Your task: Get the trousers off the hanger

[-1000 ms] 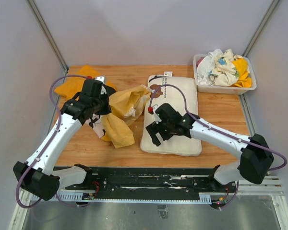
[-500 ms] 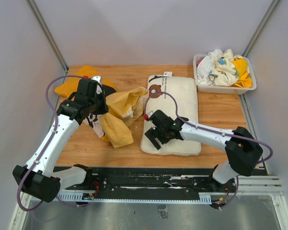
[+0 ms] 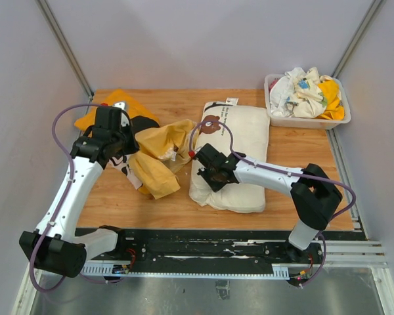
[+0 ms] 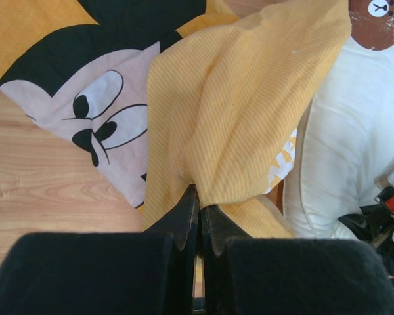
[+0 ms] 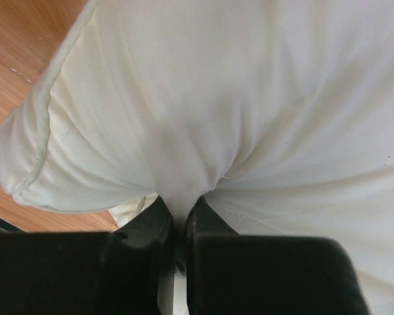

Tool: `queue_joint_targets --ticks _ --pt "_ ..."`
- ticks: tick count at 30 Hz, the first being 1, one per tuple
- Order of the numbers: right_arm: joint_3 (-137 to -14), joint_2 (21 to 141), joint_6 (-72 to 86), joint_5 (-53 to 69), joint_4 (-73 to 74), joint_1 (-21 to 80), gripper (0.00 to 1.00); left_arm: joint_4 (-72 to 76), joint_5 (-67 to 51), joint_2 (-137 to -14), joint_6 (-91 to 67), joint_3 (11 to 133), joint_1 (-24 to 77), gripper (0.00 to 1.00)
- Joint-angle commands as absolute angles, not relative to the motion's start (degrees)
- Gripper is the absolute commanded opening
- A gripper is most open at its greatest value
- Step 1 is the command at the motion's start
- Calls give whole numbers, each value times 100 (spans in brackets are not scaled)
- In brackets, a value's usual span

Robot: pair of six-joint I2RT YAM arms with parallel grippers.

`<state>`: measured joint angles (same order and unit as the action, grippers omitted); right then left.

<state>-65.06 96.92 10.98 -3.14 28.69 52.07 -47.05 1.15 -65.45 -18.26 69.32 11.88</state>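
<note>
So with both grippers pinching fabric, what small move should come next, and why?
Probably a slow pull apart. The left gripper is shut on a fold of the yellow cloth, the right gripper on the white cloth, and the two pieces lie edge against edge. No hanger shows, so separating them may uncover it.

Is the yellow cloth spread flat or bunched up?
Bunched up: the yellow cloth lies in crumpled folds, one pinched by the left gripper.

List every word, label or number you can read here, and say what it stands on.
Nothing here reads clearly.
Dark print beside the bear face on the cream garment: too small to read.
Yellow letters on a white patch of the yellow garment: mostly folded under, unreadable.
Prints on the clothes in the bin: too small.
</note>
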Motion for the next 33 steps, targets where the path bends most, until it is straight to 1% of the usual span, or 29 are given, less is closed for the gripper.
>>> queue_joint_targets --ticks 1,6,14,19,23,28,33 --pt "-6567 9800 1371 610 3173 5413 1 -4764 136 -6441 -1808 7037 1003 3" --pt "-6656 9373 1699 1183 3450 5670 1 -4739 245 -6444 -1877 7070 887 3" --pt "-6395 8459 2153 1496 3843 6151 1 -4676 293 -6402 -1975 7042 793 2" --pt "-6547 7954 2446 1723 3720 6328 1 -4676 338 -6336 -1994 6997 774 3" --pt "-6956 8290 2494 1426 3682 6239 1 -4671 325 -6246 -2030 6916 765 2" --pt "-7433 8901 2679 1454 3687 5987 1 -4740 317 -6097 -2021 6889 756 3" --pt "-7624 9187 2787 1256 3637 5447 1 -4797 175 -5909 -1961 6867 756 3"
